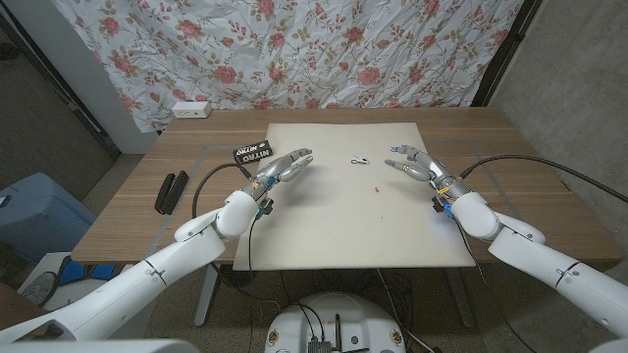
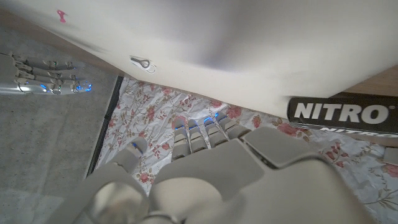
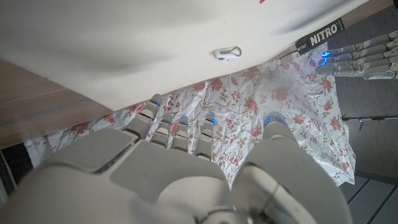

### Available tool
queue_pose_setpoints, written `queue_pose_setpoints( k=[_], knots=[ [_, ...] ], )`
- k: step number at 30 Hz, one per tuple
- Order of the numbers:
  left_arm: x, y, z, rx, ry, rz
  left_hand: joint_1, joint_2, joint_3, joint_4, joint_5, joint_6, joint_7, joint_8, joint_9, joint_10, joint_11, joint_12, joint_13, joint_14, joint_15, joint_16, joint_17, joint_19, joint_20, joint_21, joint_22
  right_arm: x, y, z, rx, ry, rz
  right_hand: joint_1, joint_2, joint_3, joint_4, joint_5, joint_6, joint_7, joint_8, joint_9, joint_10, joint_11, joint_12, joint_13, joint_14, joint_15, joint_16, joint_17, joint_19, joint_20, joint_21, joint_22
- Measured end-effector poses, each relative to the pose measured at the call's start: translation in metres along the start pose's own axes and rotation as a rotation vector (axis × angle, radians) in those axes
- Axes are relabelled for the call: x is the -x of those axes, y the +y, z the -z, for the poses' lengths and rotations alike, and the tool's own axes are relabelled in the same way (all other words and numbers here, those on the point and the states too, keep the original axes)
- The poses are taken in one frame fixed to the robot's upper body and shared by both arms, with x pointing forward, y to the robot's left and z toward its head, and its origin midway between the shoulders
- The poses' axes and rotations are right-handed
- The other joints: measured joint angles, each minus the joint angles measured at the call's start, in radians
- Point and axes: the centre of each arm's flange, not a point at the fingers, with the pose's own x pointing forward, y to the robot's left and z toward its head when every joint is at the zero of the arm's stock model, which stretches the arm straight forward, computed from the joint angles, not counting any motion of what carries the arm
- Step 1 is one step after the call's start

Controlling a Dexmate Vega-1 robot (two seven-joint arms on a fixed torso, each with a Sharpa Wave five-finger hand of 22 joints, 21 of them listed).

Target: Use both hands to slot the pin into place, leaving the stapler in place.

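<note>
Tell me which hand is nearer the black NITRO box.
Left. The left hand hovers right beside the NITRO box; the right hand is far across the white mat.

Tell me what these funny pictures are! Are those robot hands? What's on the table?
Yes, it's a robot with two white arms at a wooden table. The big picture is from a camera on its head, looking down. The other two come from little cameras on its wrists, so they look upside down. The left hand and the right hand hover over a cream mat, fingers apart, holding nothing. On the mat lie a small white clip and a tiny pink pin. At the mat's edge sits a black box that says NITRO, and a black stapler lies off on the wood.
</note>
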Motion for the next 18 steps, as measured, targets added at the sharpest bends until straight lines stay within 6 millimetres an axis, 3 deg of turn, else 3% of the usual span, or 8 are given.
queue_pose_setpoints(
  k=[18],
  knots=[
    [0.011,0.025,0.040,0.223,0.037,-0.119,0.007,0.001,0.012,-0.004,0.000,0.002,0.002,0.000,0.000,0.000,0.000,0.000,0.000,0.003,-0.003,0.000,-0.005,0.004,-0.004,0.000,0.000,0.002,-0.004,-0.007,-0.121,0.025,0.032,-0.045,0.026,-0.012,0.012,0.000,-0.038,0.031,0.000,-0.001,0.027,-0.002,0.000,0.000,0.018,-0.018,0.000,-0.009,0.010,-0.011,0.000,0.000]
  ],
)
